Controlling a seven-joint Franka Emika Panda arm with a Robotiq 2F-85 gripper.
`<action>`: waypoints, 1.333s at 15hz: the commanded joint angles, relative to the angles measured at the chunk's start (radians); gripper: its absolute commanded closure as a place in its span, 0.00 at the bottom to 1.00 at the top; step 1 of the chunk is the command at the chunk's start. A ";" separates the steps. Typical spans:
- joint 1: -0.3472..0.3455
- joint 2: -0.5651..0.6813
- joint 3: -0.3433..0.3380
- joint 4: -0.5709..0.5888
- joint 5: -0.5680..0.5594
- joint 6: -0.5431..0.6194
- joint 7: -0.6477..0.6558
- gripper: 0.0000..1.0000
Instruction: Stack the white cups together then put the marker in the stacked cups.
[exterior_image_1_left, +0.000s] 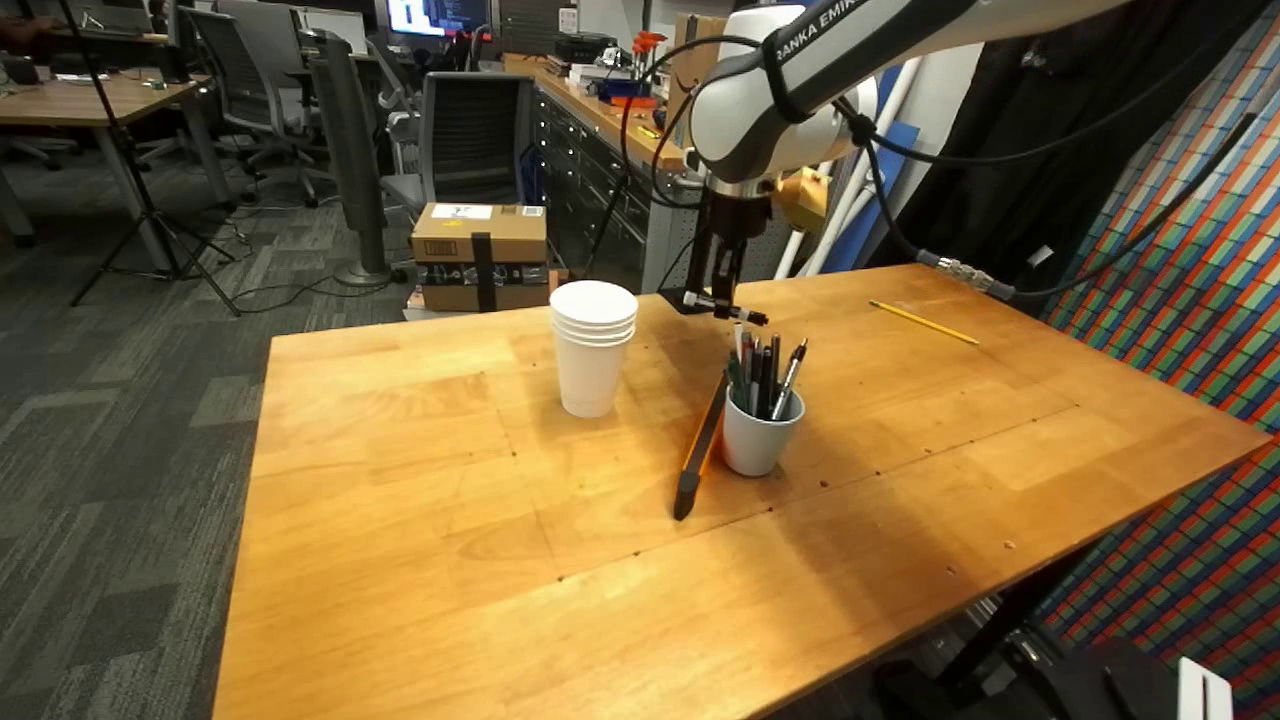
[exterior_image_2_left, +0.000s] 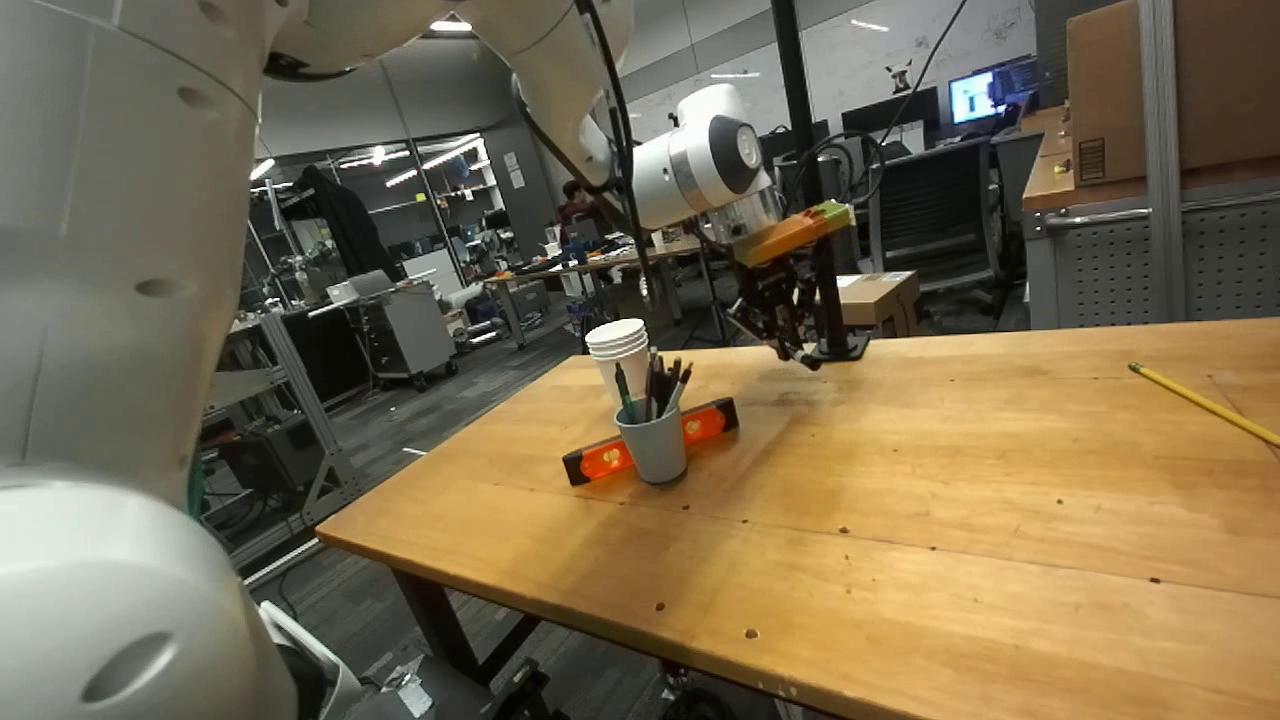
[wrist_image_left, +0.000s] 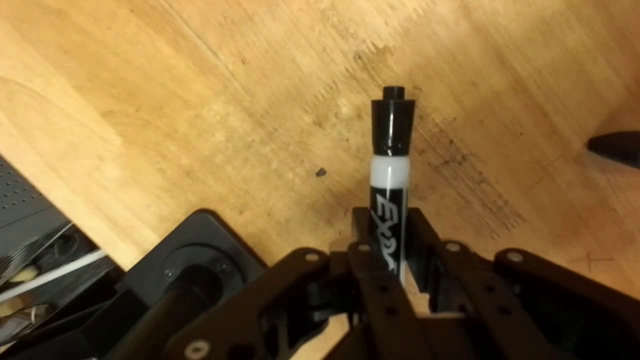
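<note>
The white cups (exterior_image_1_left: 590, 375) stand nested in one upright stack with several rims, seen in both exterior views (exterior_image_2_left: 617, 345). In the wrist view the marker (wrist_image_left: 390, 172) is black and white with a black cap. My gripper (wrist_image_left: 388, 222) is shut on the marker's body, with the capped end sticking out ahead. In an exterior view the gripper (exterior_image_1_left: 718, 300) holds the marker (exterior_image_1_left: 750, 317) roughly level above the table's far edge, right of the stack. In an exterior view the gripper (exterior_image_2_left: 795, 340) hangs right of the stack. The cups' inside is hidden.
A small grey-blue cup with pens (exterior_image_1_left: 757, 445) stands near the stack. An orange and black level (exterior_image_1_left: 698, 455) lies beside it. A yellow pencil (exterior_image_1_left: 925, 323) lies on the table. A black post on a base (exterior_image_2_left: 840, 350) stands at the table edge by the gripper.
</note>
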 joint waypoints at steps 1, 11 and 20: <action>0.016 -0.069 0.010 0.007 0.000 0.002 0.036 0.92; 0.060 -0.232 0.024 -0.059 0.037 -0.008 0.280 0.92; 0.057 -0.351 0.062 -0.188 0.261 0.028 0.364 0.92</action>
